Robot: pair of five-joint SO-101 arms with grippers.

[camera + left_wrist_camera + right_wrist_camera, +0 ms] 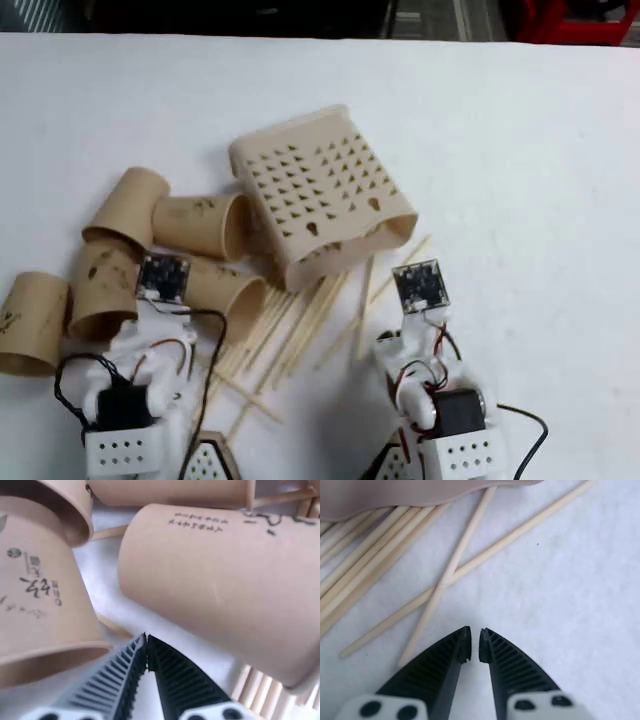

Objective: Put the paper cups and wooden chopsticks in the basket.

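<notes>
Several tan paper cups lie on their sides at the table's left, among them one cup next to the cream perforated basket, which is tipped over at the centre. Wooden chopsticks are scattered in front of the basket's mouth. My left gripper is shut and empty, just above the table between a large cup and another cup. My right gripper is slightly open with nothing in it, close to two crossed chopsticks in front of the basket's rim.
The left arm stands at the front left, the right arm at the front right. White table stretches bare to the right of the basket and behind it. A cable loops by each arm's base.
</notes>
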